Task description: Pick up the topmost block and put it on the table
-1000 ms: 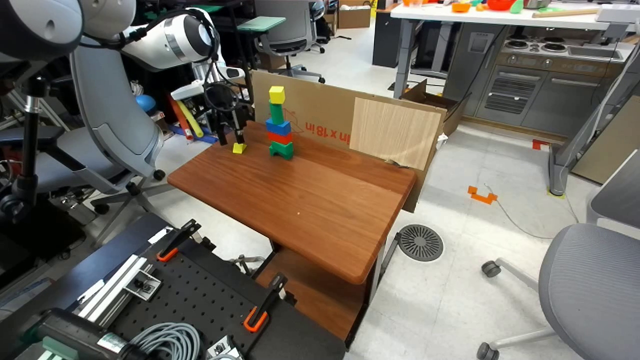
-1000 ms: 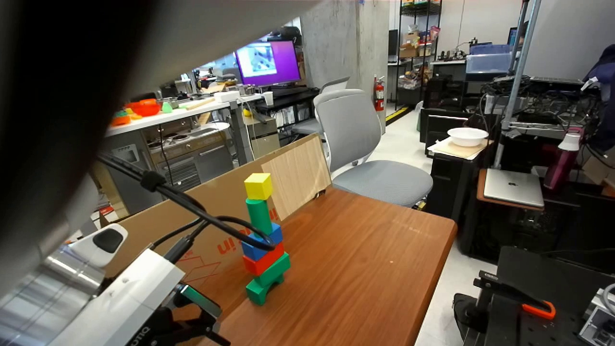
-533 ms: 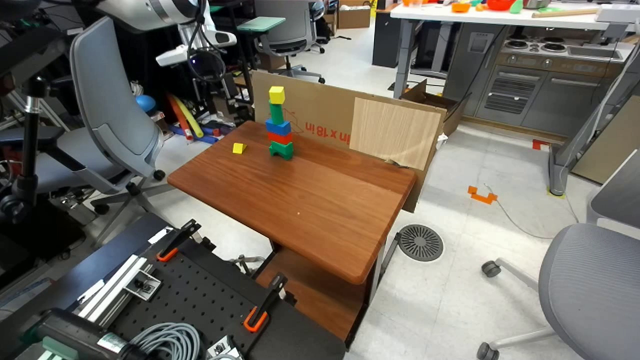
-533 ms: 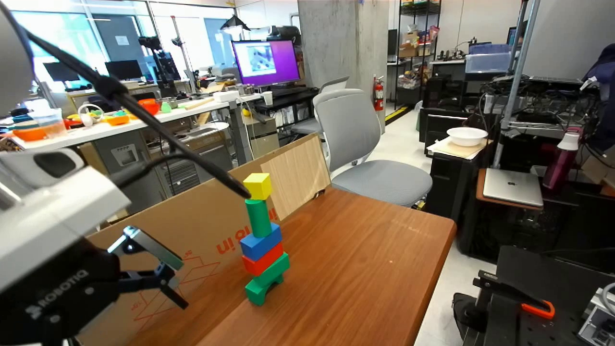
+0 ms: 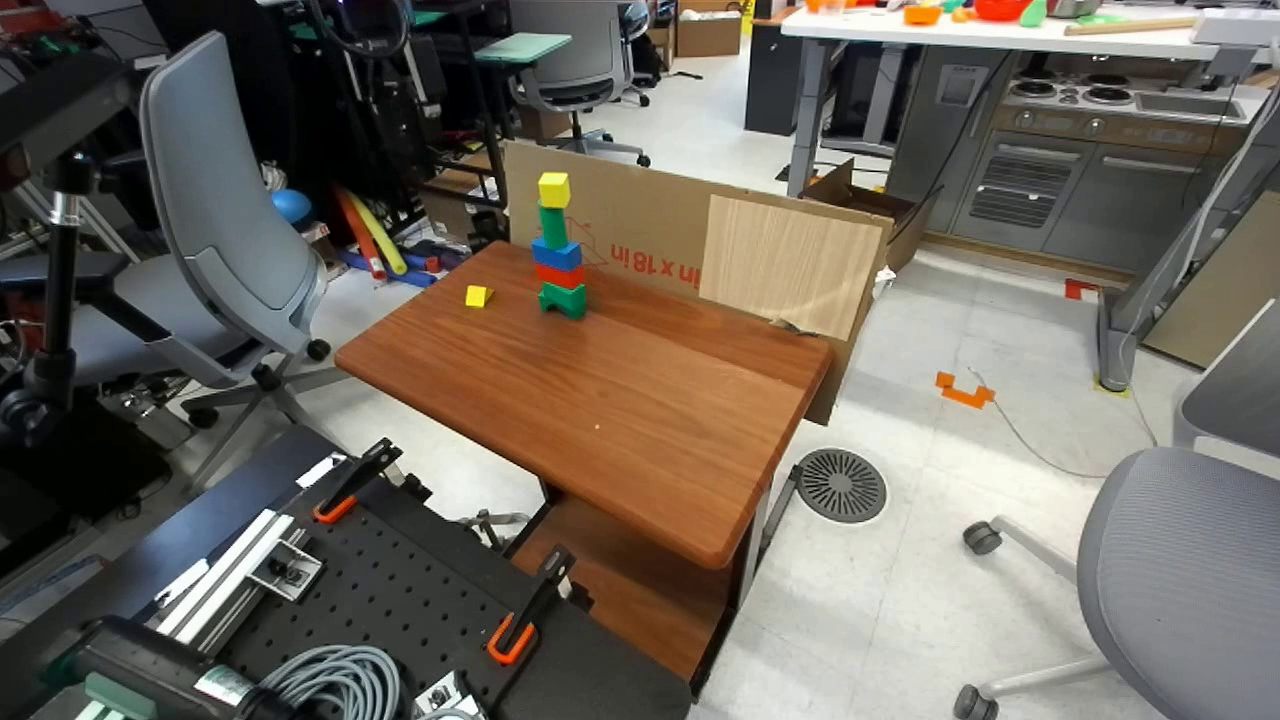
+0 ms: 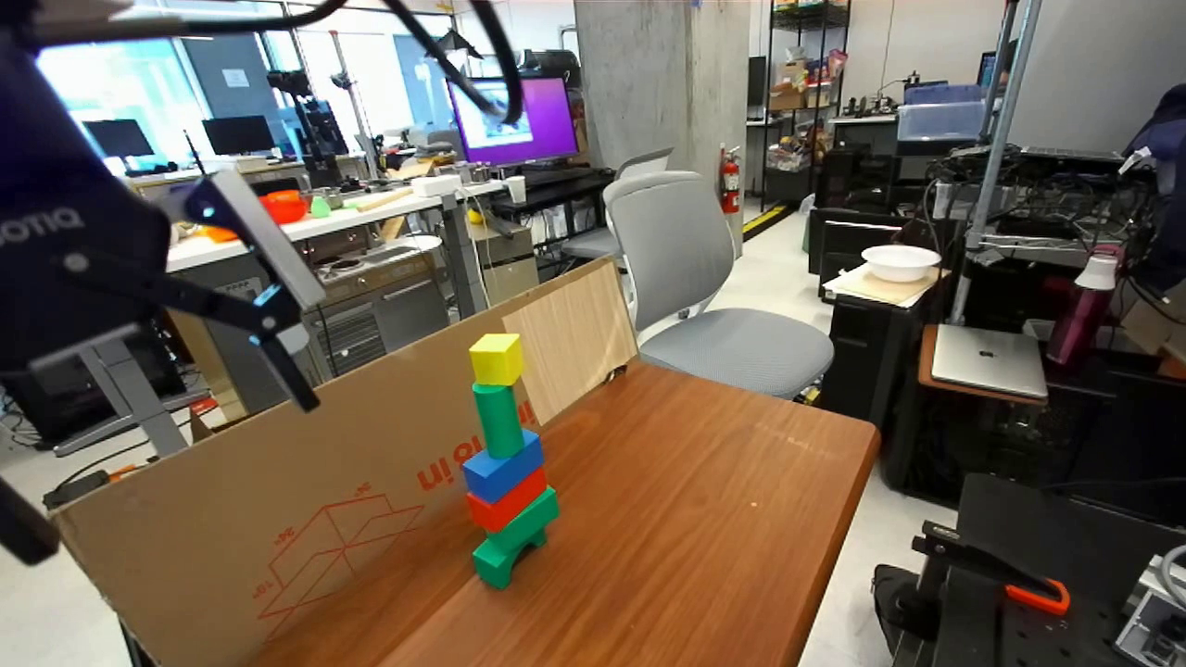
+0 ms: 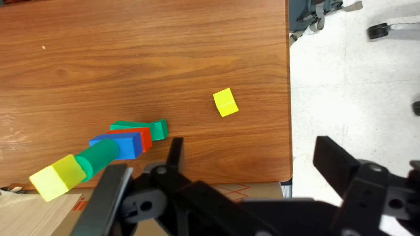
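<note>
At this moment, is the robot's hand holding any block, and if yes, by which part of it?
Nothing is held: the hand is open. The top yellow block rests on the round green block, and another yellow block lies on the table.

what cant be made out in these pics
Gripper: in an exterior view, the left edge cuts part off.
Table: in an exterior view, the bottom edge cuts part off.
Monitor: in an exterior view, a cable hides part.
Green arch: in the wrist view, the red block hides part.
Pale speck: in an exterior view, too small to identify.
Chair: in an exterior view, the right edge cuts part off.
</note>
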`<state>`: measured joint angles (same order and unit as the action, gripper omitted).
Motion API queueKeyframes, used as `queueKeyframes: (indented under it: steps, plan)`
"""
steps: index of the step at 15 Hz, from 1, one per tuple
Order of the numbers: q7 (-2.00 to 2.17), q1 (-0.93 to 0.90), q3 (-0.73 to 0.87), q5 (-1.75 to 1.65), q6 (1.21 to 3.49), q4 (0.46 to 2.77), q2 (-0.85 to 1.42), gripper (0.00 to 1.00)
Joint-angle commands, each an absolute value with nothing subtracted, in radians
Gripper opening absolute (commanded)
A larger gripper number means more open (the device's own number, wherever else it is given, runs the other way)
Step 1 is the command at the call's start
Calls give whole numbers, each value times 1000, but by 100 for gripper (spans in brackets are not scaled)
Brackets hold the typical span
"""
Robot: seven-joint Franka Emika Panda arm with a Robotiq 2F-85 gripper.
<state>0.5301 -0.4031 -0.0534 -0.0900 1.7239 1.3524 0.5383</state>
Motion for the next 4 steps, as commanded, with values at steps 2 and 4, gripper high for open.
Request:
queueKeyframes:
  steps: [2,4]
  plan:
    - [534,-370,-69,-89,1714,1384,486,100]
    - [534,-352,-70,-85,1714,1419,446,100]
